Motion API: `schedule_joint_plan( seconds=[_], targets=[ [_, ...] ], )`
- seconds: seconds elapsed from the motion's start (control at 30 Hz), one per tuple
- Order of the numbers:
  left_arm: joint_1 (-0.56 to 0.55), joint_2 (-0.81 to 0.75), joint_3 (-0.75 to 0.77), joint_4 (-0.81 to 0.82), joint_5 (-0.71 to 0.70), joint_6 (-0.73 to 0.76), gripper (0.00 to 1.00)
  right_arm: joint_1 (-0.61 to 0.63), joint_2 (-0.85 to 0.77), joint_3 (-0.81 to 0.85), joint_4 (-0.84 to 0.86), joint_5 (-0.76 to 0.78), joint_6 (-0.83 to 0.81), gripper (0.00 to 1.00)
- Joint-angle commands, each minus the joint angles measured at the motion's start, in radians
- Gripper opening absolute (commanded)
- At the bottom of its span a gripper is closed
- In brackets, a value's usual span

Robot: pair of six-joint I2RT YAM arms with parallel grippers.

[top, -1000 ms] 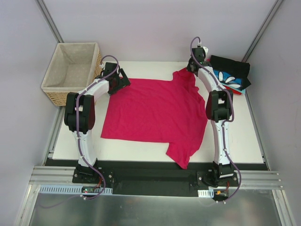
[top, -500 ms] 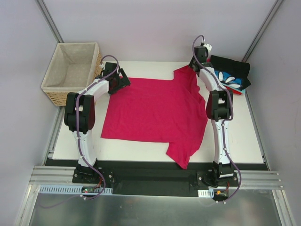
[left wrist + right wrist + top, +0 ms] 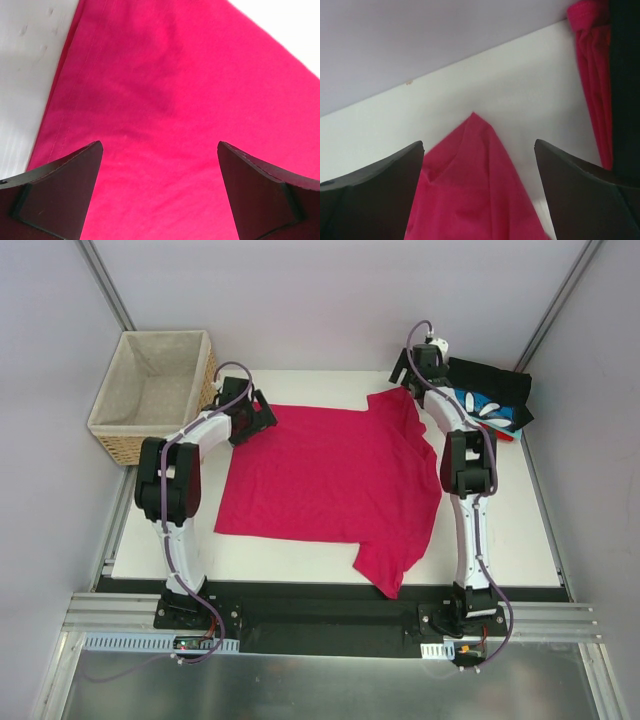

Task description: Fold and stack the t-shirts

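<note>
One basket [image 3: 112, 429] stands off the table's far left corner, and all I can see inside it is its beige lining. Two arms reach out over one white table [image 3: 510, 530].

The left claw [image 3: 262, 412] hangs over the far left corner of the single pink shirt [image 3: 330, 485]. Its jaws are spread wide with nothing between them, only flat cloth underneath [image 3: 165, 90]. A bare strip of table runs down that side of the shirt.

The shirt lies open across the middle, one sleeve reaching over the near edge.

The right claw [image 3: 408, 375] sits above the far sleeve, also wide open and gripping nothing. The sleeve tip [image 3: 475, 165] stops short of the back edge, with white table beyond it.

In the far right corner is one pile of folded shirts: black [image 3: 495, 385] with a blue and white petal print, light blue and red [image 3: 506, 433]. The near right of the table is open.
</note>
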Motion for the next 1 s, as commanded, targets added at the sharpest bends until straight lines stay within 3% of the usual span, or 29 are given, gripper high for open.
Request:
schedule_joint_plan(
  seconds=[0.0, 0.17, 0.27, 0.57, 0.97],
  targets=[
    [-0.004, -0.129, -0.050, 0.017, 0.004, 0.016, 0.99, 0.047, -0.257, -0.102, -0.008, -0.021, -0.050, 0.97],
    [0.005, -0.202, -0.067, 0.017, 0.010, 0.056, 0.99, 0.113, -0.386, -0.136, -0.290, -0.061, -0.008, 0.97],
    [0.028, -0.208, -0.046, 0.017, 0.046, 0.079, 0.99, 0.123, -0.450, -0.237, -0.361, -0.089, 0.034, 0.97],
    [0.079, -0.119, 0.008, 0.015, 0.208, 0.057, 0.99, 0.123, -0.545, -0.509, -0.494, -0.083, 0.049, 0.97],
    [0.077, -0.064, -0.063, -0.041, 0.236, 0.036, 0.99, 0.182, -0.507, -0.609, -0.550, -0.038, 0.037, 0.97]
  ],
)
